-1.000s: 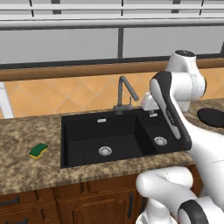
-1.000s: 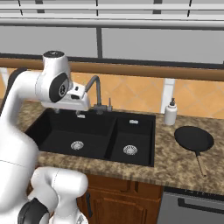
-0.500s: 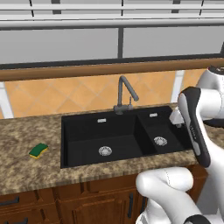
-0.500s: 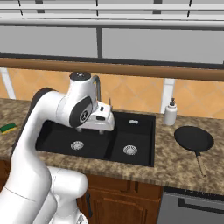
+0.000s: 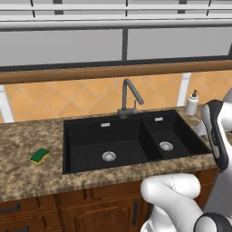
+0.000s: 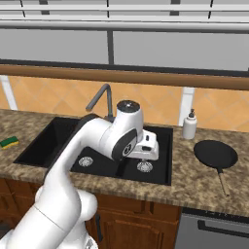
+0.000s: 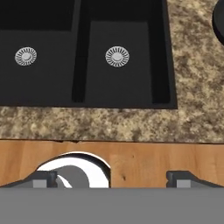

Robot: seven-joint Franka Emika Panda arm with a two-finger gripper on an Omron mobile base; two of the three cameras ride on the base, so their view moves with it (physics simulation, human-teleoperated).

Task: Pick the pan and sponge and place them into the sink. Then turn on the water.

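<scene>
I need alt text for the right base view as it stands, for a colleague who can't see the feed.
The white arm reaches over the black double-basin sink, hand above the narrow basin, while the black pan sits on the granite counter to the sink's right. A soap dispenser stands behind the pan, and the green sponge lies at far left.

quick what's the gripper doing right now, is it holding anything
Gripper: open, fingers spread wide, holding nothing, above the sink's front edge.
</scene>
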